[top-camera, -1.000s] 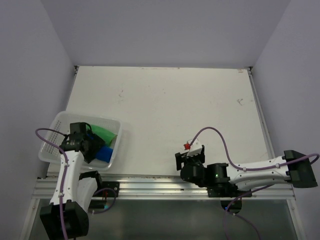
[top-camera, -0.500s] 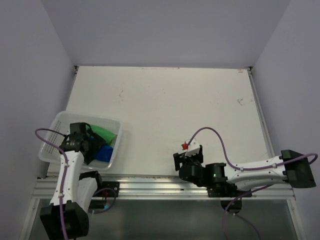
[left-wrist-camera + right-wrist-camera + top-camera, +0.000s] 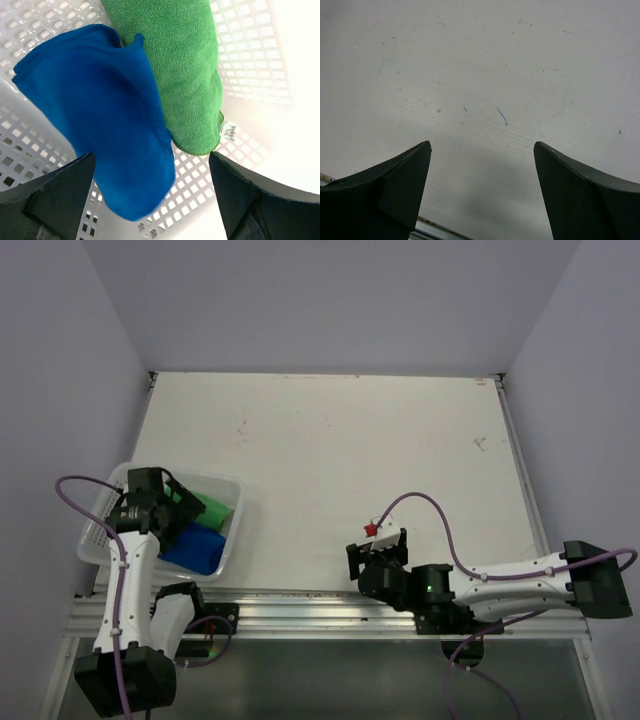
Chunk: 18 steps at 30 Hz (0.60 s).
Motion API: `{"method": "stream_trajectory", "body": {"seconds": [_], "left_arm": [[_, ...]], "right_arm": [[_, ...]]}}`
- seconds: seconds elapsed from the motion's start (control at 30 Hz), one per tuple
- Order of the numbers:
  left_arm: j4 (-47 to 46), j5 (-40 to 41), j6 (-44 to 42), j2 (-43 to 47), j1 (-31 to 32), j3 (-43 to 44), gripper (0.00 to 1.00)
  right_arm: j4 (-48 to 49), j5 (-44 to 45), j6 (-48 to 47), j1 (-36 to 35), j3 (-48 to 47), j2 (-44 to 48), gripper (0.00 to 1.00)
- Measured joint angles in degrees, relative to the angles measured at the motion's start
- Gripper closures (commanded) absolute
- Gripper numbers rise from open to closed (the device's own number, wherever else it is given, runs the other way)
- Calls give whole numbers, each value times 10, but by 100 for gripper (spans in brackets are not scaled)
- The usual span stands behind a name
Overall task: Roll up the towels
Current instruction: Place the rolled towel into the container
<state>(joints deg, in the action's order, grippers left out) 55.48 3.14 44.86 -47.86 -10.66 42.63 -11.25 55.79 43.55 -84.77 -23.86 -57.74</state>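
The blue towel (image 3: 105,125) and the green towel (image 3: 185,80) lie side by side in the white basket (image 3: 250,55), the blue one partly over the green one's edge. In the top view the blue towel (image 3: 195,548) and green towel (image 3: 212,508) show in the basket (image 3: 98,540) at the near left. My left gripper (image 3: 150,175) is open just above the towels, holding nothing; it hangs over the basket's far-left part in the top view (image 3: 150,502). My right gripper (image 3: 480,150) is open and empty, low over bare table near the front edge (image 3: 375,555).
The basket sits at the table's near-left corner, against the front rail (image 3: 320,600). The white table (image 3: 330,450) is walled in on the left, back and right. The right arm's purple cable (image 3: 430,505) loops over the table surface.
My left gripper has drawn back toward the basket's far-left side, uncovering more of the blue towel. The right arm shifted very slightly left.
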Motion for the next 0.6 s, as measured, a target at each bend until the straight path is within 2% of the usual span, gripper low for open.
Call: {"method": "stream_trajectory", "body": {"seconds": [0.4,0.5,0.6], "left_arm": [[28,1,-40,1,0,52,0],[12,-4,-73,-8,0,115,0],[-28,-10,-105,-31,1,178,0]], "right_arm": [[-3,-31,-5,22,-5,6,10],[-6,-71,-18,70,-15,25,8],[-3,-148,-43,175,-35,43,8]]}}
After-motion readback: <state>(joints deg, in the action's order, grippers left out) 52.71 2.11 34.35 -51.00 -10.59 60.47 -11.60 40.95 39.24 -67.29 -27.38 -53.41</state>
